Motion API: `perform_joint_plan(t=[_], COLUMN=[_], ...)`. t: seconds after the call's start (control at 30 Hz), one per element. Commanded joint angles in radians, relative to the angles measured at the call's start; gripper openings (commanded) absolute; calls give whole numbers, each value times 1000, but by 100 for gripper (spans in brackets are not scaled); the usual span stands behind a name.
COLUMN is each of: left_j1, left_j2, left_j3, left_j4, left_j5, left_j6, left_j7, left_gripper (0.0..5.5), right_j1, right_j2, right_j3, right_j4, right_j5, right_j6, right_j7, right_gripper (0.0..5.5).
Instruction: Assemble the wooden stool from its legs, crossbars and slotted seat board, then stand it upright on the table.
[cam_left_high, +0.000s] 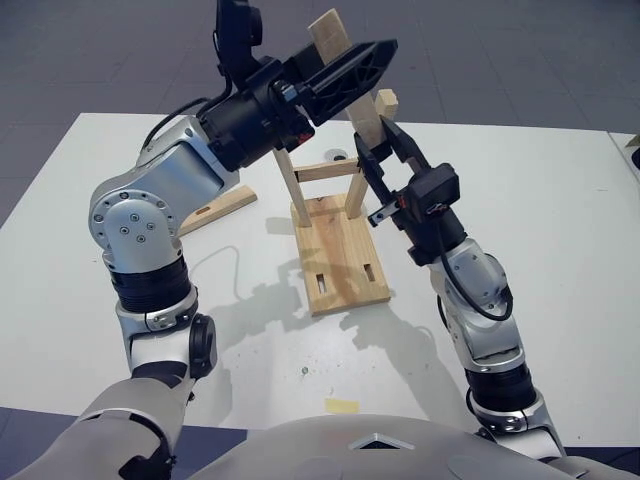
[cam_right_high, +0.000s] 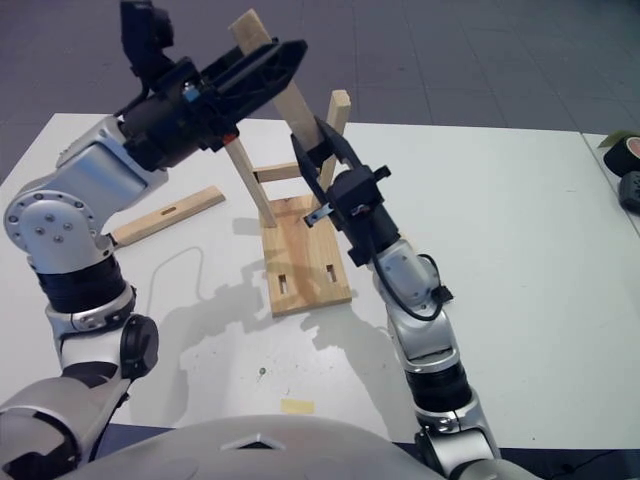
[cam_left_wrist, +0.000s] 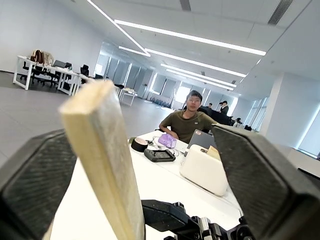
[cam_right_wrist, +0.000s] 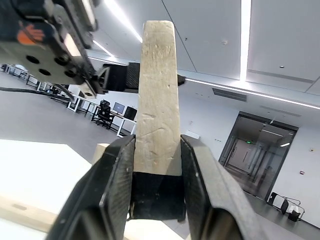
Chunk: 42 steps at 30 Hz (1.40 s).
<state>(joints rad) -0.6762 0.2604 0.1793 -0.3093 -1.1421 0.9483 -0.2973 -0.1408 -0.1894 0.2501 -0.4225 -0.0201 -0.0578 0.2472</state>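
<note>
Pale wooden slotted seat board lies flat on the white tabletop. Above it, my right hand pinches a separate wooden piece; left hand spread around the same piece.

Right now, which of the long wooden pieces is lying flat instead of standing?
The loose piece on the table left of the seat board. Two others stand upright in that board.
</note>
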Motion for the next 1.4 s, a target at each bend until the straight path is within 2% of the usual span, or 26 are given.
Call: perform_joint_plan(t=[0.03,0.67,0.83,0.87,0.97,1.07,1.13,1.2,1.27,1.4], left_j1=[1,-2,-18,-39,-133,-203,-158,-75,-2,49], left_j2=[23,30,25,34,81,267,416,504,489,387], left_j3=[-3,-18,14,33,124,198,145,67,55,1], left_j4=[-2,-2,-21,-20,17,134,263,410,582,936], left_j5=[4,67,58,68,80,223,444,637,716,887], left_j6=[2,-33,-62,-87,-165,-295,-441,-594,-683,-918], left_j7=[7,33,48,48,58,-33,-125,-199,-215,-115], left_gripper=[395,53,44,44,43,43,43,43,43,43], right_j1=[3,35,35,36,38,52,71,91,104,113], right_j2=[0,6,11,12,12,8,8,6,8,14], right_j3=[4,0,-9,-11,-23,-56,-87,-112,-130,-150], right_j4=[-5,-12,-12,-11,-7,-5,-10,-16,-17,-19], right_j5=[-21,-47,-41,-43,-44,-37,-29,-27,-24,-11], right_j6=[-3,1,18,25,39,52,62,68,74,86], right_j7=[7,14,14,11,6,-6,-20,-32,-42,-47], right_gripper=[131,131,131,167,211,261,293,328,369,438])
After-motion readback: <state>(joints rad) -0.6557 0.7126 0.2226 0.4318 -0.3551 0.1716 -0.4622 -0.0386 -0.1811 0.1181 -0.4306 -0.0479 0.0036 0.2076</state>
